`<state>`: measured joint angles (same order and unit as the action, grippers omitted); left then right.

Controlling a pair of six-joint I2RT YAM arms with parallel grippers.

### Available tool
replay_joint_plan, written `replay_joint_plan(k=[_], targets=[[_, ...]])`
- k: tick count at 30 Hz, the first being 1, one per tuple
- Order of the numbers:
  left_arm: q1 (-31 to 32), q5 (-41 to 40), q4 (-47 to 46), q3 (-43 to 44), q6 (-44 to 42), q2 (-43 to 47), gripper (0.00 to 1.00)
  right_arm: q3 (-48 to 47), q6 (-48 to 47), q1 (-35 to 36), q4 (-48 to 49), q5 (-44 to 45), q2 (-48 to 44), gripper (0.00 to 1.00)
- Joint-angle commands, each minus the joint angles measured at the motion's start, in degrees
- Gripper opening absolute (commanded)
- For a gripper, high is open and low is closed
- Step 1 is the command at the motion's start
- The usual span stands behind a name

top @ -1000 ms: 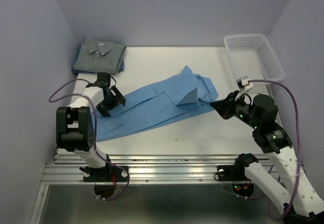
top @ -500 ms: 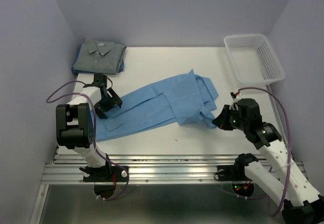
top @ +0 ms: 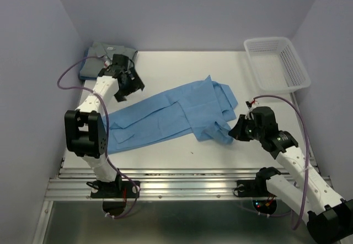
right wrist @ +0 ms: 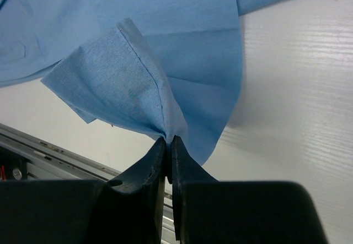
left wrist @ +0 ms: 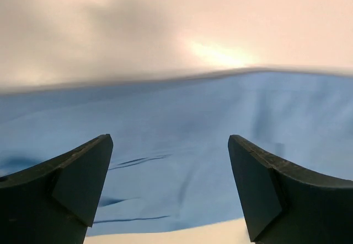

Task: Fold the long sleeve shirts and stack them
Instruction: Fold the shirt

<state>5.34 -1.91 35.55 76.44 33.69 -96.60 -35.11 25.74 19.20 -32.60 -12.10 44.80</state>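
Nearest me, my right fingers [right wrist: 168,150] are pinched shut on a corner of the blue shirt [top: 165,117], at its right end. A second ago they held that flap raised over the shirt. Now they have drawn it toward the near edge and lower, so the cloth fans out from the pinch and no longer stands up as a fold. I judge this to be straightening, not yet a finished fold.

The blue shirt lies long and slanted across the middle of the surface [top: 182,68], from near left to far right, flat but not compact.

Farther off on the left, my left fingers [top: 129,87] stand wide and hold nothing. They have left the shirt's left end and swung toward the far left corner, so only my right side controls the cloth.

Just beyond them the grey shirt [top: 102,54] sits folded in that corner, the likely stacking place.

At the far right the basket [top: 266,39] shows nothing inside.
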Motion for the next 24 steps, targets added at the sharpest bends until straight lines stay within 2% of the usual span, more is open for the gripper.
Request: replay_joint_plan(k=[1, 4, 6, 10, 11, 14, 18, 20, 24], targets=[[9.5, 8.3, -2.8, 13.2, -3.6, -4.5, 0.99, 0.5, 0.1, 0.0, 4.5, -0.4, -1.6, 0.01], [18.0, 22.7, -13.1, 21.6, -7.1, -11.0, 0.99, 1.0, 0.5, 0.0, 5.5, -2.5, -1.0, 0.01], [21.4, 31.7, -15.3, 26.5, -8.6, -17.6, 0.99, 1.2, 0.7, 0.0, 5.6, -3.6, -0.7, 0.01], [28.4, 38.6, -18.3, 45.5, -8.1, -30.6, 0.99, 1.5, 1.1, 0.0, 5.1, -5.0, -1.9, 0.01], [29.6, 40.1, -19.4, 48.6, -6.3, -35.8, 0.99, 1.5, 1.2, 0.0, 4.7, -5.1, -3.0, 0.01], [30.1, 42.6, -21.7, 56.2, -2.4, -44.1, 0.99, 1.7, 1.2, 0.0, 4.0, -5.5, -5.3, 0.01], [30.0, 39.8, -28.3, 52.2, 2.0, -46.8, 0.99, 1.7, 0.9, 0.0, 1.6, -4.7, -9.3, 0.01], [29.9, 40.8, -34.1, 49.3, 3.5, -47.9, 0.99, 1.9, 1.2, 0.0, 1.5, -4.3, -11.2, 0.01], [30.0, 43.4, -36.9, 52.2, 5.6, -53.9, 0.99, 0.2, 2.8, 0.0, 2.5, -5.6, -12.8, 0.01]])
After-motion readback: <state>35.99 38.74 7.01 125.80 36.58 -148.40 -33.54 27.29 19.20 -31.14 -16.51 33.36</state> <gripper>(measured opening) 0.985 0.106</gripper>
